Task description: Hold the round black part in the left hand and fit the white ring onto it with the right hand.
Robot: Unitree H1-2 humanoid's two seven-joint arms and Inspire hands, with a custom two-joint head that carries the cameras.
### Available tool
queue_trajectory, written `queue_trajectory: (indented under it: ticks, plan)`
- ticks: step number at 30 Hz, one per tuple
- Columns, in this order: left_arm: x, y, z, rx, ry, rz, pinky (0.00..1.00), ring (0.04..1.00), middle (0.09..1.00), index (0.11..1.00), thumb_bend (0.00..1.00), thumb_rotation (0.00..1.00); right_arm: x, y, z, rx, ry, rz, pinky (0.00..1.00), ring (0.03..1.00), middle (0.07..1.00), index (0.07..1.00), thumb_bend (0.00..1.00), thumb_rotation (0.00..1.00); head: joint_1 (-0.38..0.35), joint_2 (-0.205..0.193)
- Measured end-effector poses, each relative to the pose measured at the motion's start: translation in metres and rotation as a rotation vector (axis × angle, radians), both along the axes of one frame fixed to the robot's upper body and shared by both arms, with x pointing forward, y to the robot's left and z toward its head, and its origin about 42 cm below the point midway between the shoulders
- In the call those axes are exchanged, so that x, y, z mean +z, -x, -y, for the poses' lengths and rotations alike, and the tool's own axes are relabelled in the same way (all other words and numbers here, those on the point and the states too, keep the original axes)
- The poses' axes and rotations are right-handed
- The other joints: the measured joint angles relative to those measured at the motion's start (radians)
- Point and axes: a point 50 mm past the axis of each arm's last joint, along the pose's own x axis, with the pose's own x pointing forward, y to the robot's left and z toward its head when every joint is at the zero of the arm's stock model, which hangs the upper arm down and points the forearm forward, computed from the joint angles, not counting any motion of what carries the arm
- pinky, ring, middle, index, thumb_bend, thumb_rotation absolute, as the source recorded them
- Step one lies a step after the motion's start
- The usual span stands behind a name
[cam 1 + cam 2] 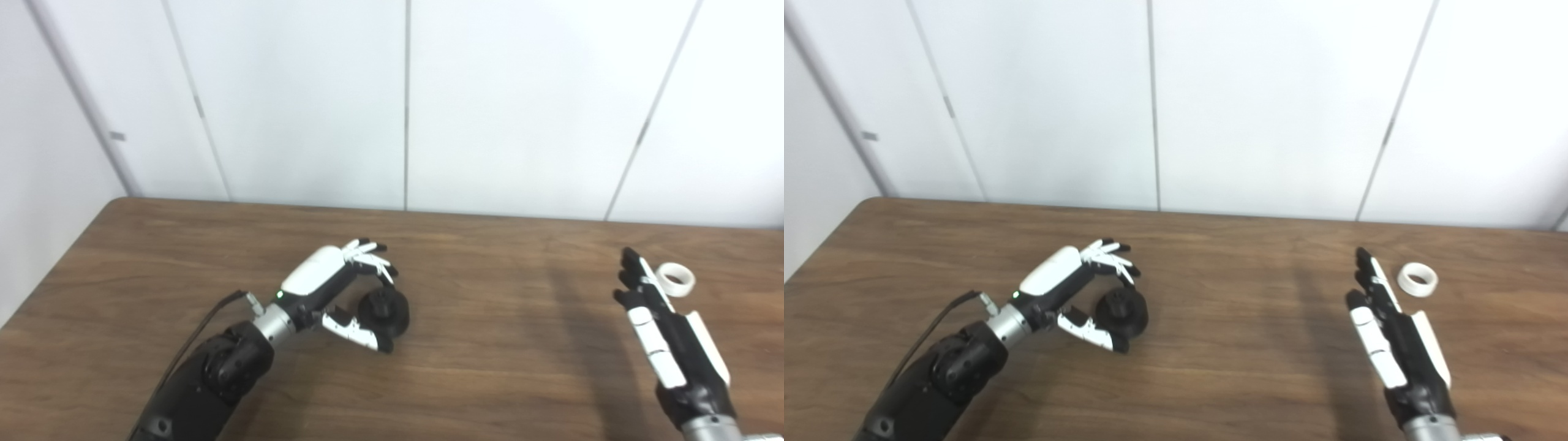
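The round black part (386,309) is held in my left hand, left of the middle. My left hand (343,288) curls around it with fingers above and thumb below; the index finger and thumb grip it by its edges. The white ring (675,279) lies flat on the table at the right, also seen in the right eye view (1418,279). My right hand (658,327) is open with fingers straight, just left of and nearer than the ring, not touching it.
The wooden table (490,343) runs to a white panelled wall (404,104) at the back. Its left edge slants down the left side of the picture. Nothing else lies on it.
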Motion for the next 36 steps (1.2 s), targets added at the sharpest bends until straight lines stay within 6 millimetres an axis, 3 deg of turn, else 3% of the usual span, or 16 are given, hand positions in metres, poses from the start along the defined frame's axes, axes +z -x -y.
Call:
queue_trajectory:
  ticks: [9,13,24,36]
  plan:
    - [-0.010,0.011,0.051,-0.136,0.003,-0.037,1.00,1.000,0.869,0.481,0.52,0.06,-0.001,0.001,-0.007,0.014,0.003,0.018,0.91,0.966,0.982,0.958,0.48,0.87,-0.058,0.017]
    - [-0.013,0.012,0.063,-0.158,0.002,-0.044,1.00,1.000,0.884,0.481,0.52,0.06,0.005,0.004,-0.010,0.012,0.015,0.041,0.91,0.969,0.983,0.957,0.50,0.87,-0.077,0.023]
    - [-0.024,0.013,0.077,-0.195,-0.073,-0.067,1.00,1.000,0.889,0.481,0.52,0.05,0.021,0.011,-0.016,-0.003,0.020,0.072,0.87,0.953,0.972,0.947,0.49,0.88,-0.167,0.057]
    - [-0.023,0.005,0.083,-0.271,-0.168,0.046,1.00,1.000,0.866,0.482,0.52,0.05,0.051,0.025,-0.024,-0.009,0.038,0.135,0.89,0.951,0.964,0.935,0.57,0.87,-0.216,0.087]
